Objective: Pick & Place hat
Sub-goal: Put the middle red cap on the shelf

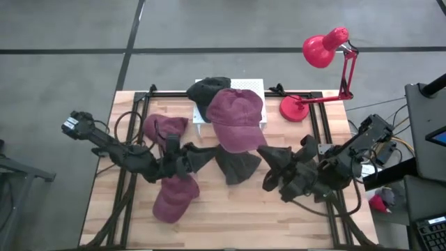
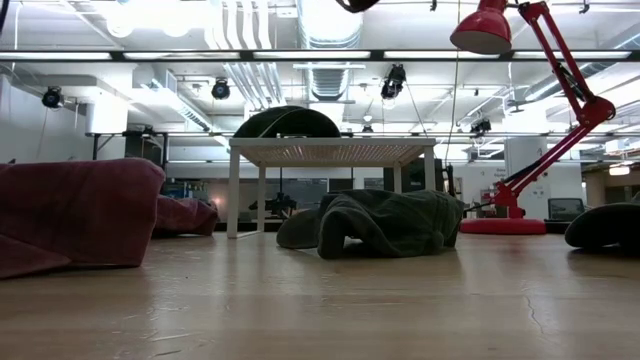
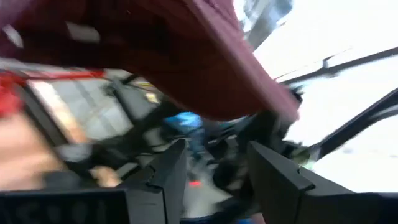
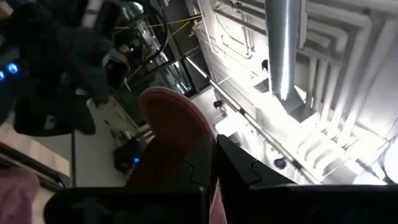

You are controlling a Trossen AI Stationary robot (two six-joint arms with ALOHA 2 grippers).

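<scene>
- While the right gripper (image 1: 265, 155) sits just in front of the rack (image 1: 252, 85), its jaws are pressed together on the brim of a maroon hat (image 1: 235, 118).
- That hat hangs over the rack's front edge, clear of the table (image 1: 306, 223). The low view shows none of it at table height.
- In the right wrist view the brim (image 4: 171, 137) rises beside the closed fingers (image 4: 239, 165), with the ceiling behind.
- The left gripper (image 1: 204, 156) is in front of the rack and to its left. Its jaws are spread with nothing between them, and maroon cloth (image 3: 174, 56) hangs above its fingers (image 3: 277, 174).
- A black hat (image 1: 208, 90) lies on top of the rack.
- A dark green hat (image 1: 233, 169) lies on the table in front of the rack, between the two grippers.
- Two more maroon hats lie left of the rack: one (image 1: 164, 129) near it, the other (image 1: 174, 196) farther forward.
- A red lamp (image 1: 324, 49) stands to the right of the rack.
</scene>
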